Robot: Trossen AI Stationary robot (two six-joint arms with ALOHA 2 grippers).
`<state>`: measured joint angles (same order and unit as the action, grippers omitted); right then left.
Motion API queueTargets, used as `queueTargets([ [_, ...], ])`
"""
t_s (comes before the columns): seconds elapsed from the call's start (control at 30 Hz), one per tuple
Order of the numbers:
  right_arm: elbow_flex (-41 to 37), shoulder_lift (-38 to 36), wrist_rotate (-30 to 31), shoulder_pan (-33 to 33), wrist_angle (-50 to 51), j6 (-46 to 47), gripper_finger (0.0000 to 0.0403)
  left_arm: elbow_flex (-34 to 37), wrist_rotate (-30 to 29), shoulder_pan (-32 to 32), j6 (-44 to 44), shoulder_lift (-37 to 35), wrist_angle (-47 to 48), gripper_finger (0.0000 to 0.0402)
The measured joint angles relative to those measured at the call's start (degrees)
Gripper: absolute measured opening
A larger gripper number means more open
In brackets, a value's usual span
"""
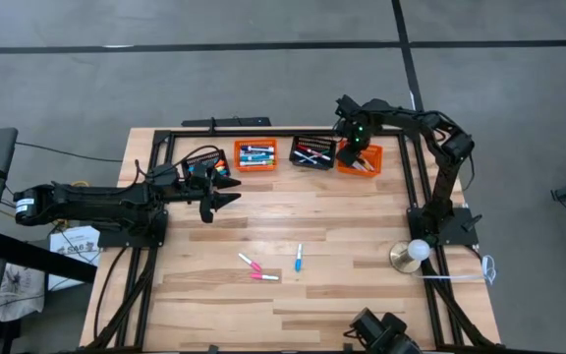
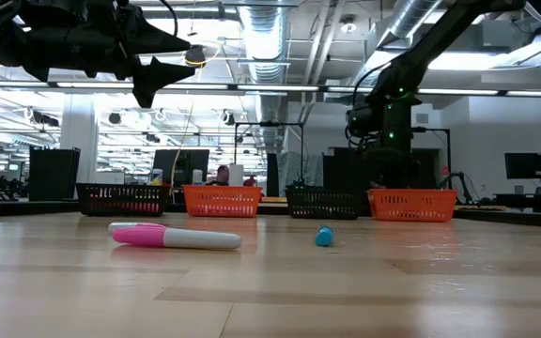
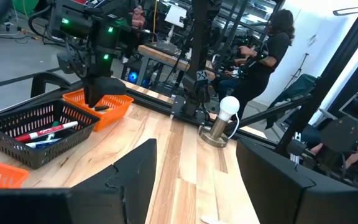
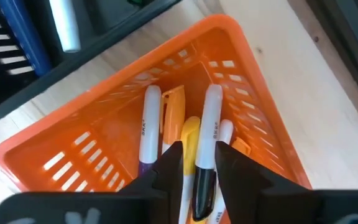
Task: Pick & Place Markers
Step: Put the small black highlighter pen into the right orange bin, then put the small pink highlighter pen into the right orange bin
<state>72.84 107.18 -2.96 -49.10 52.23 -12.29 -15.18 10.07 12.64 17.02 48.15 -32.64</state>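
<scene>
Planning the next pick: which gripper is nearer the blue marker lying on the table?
Left. The left gripper hovers up-left of the blue marker, fairly close. The right gripper is farther, over the far-right orange basket.

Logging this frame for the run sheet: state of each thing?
left gripper: open, empty, above the table
right gripper: over far-right orange basket, marker between fingers
two pink markers: lying loose
blue marker: lying loose
lamp: unlit

Two pink markers point(image 1: 255, 269), one blue point(image 1: 299, 258), flat mid-table; others in baskets point(image 1: 255, 154)
</scene>
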Motion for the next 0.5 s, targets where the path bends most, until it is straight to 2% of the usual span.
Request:
queueTargets([
  [0.23,0.02,-0.01,-0.25,0.62,0.02,0.28,0.0115,0.00,0.00,-0.01,-0.02,0.01,-0.01,0.0220],
  [0.5,0.04,-2.48,-2.00,3.49,1.35,-1.21,0.0114,0.00,0.01,-0.01,-0.02,0.01,-0.87,0.0220],
])
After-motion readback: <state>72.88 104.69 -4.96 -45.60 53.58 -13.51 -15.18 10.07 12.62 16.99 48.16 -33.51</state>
